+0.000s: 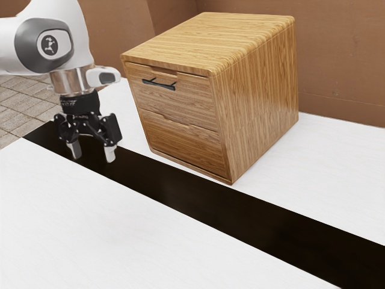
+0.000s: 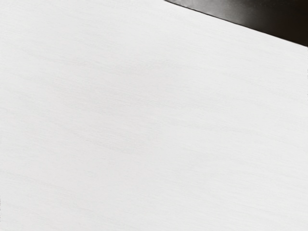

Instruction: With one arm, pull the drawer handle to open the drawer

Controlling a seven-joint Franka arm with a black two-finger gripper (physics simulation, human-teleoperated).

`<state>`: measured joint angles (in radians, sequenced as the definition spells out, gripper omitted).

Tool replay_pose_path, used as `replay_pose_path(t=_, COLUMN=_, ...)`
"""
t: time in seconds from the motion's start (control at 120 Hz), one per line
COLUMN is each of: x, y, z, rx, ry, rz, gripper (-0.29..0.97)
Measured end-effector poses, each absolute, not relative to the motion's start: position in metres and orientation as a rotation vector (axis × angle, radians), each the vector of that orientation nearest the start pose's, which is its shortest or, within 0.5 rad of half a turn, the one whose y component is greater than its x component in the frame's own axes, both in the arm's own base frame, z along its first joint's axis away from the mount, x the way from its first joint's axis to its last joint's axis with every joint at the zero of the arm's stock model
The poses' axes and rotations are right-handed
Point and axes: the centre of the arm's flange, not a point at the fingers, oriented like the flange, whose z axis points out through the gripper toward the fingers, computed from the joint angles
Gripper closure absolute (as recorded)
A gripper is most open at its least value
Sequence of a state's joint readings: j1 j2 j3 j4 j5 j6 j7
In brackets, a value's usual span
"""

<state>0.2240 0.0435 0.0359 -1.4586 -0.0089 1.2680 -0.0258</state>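
Your gripper hangs spread wide and empty, well apart from the one cabinet. Two drawers, seemingly both closed: upper drawer with one black handle, lower drawer.

My arm comes in from the exterior view's upper left, with the wrist pointing straight down. My tool hangs with its fingers spread wide, gripping nothing.

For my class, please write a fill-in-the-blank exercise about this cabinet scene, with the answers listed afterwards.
The handle on the top drawer is coloured ____. The jaws stand ____, gripping nothing. They hang to the exterior view's ____ of the cabinet. A black stripe crosses the ____ table.
Answers: black; open; left; white.
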Motion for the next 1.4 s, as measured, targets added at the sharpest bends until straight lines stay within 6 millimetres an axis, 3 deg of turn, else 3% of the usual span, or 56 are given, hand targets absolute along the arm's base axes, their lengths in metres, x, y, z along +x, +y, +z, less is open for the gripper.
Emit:
replay_pose_path(t=0.083, x=0.524, y=0.141, z=0.633, rx=-3.124, ry=-0.461, rz=0.267, gripper=0.0)
replay_pose_path(t=0.192, x=0.533, y=0.122, z=0.64, rx=-3.132, ry=-0.411, rz=0.178, gripper=0.0)
replay_pose_path(t=0.292, x=0.501, y=0.088, z=0.73, rx=-3.13, ry=-0.424, rz=-0.114, gripper=0.0)
replay_pose_path(t=0.367, x=0.491, y=0.074, z=0.752, rx=-3.108, ry=-0.607, rz=-0.193, gripper=0.0)
replay_pose_path(t=0.425, x=0.496, y=0.076, z=0.749, rx=-3.066, ry=-0.824, rz=-0.206, gripper=0.0)
replay_pose_path(t=0.525, x=0.518, y=0.1, z=0.729, rx=-2.951, ry=-1.196, rz=-0.221, gripper=0.0)
replay_pose_path(t=0.617, x=0.525, y=0.118, z=0.73, rx=-2.814, ry=-1.468, rz=-0.313, gripper=0.0)
replay_pose_path(t=0.933, x=0.56, y=0.159, z=0.72, rx=-2.444, ry=-2.091, rz=-0.592, gripper=0.0)
replay_pose_path(t=1.025, x=0.572, y=0.156, z=0.713, rx=-2.382, ry=-2.193, rz=-0.644, gripper=0.0)
replay_pose_path(t=1.133, x=0.586, y=0.136, z=0.709, rx=-2.359, ry=-2.269, rz=-0.692, gripper=0.0)
replay_pose_path(t=1.25, x=0.601, y=0.12, z=0.687, rx=-2.33, ry=-2.338, rz=-0.697, gripper=0.0)
replay_pose_path(t=1.4, x=0.592, y=0.122, z=0.683, rx=-2.256, ry=-2.458, rz=-0.77, gripper=0.0)
